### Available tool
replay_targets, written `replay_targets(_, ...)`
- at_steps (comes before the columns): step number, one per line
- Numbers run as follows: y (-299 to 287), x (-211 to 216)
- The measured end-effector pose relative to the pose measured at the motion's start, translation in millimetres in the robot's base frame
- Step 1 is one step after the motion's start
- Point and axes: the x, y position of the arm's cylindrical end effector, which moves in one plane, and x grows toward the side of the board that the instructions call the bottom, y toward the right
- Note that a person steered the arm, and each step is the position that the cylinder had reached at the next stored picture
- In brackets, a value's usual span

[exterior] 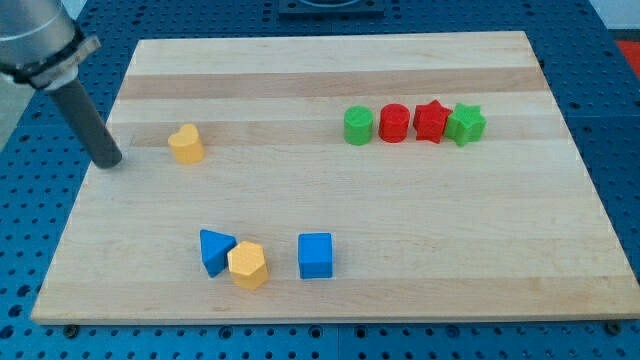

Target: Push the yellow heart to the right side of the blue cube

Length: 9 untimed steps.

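Three blocks sit nearest the view's bottom: a blue triangle (215, 250), a yellow hexagon (247, 265) touching it, and the blue cube (315, 255) just to their right, standing apart. The bare wood to the right of that cube is where my target has to end up.

Further up, at the view's left, the yellow heart (186, 144) stands alone, and my tip (108, 160) rests near it on its left, not touching. I have no claw to open or close, only this rod.

As I judge it, a straight shove sends the heart rightward only, while the cube lies well below and to the right. A diagonal push risks the heart slipping off my rounded tip, or ploughing into the hexagon and cube and shifting them.

Farthest off, a green cylinder (358, 126), red cylinder (394, 124), red star (431, 121) and green star (466, 124) form a row that an overlong rightward push could disturb.
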Motion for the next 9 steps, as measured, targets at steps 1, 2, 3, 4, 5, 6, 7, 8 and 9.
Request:
replay_targets(1, 18.3, -32.5)
replay_targets(2, 75.3, -23.3)
replay_targets(3, 132.2, 11.0)
replay_targets(4, 167.8, 36.7)
replay_targets(5, 173.6, 32.6)
replay_targets(6, 205.5, 31.8)
replay_targets(7, 252.3, 62.6)
replay_targets(8, 260.7, 61.5)
replay_targets(9, 252.0, 38.6)
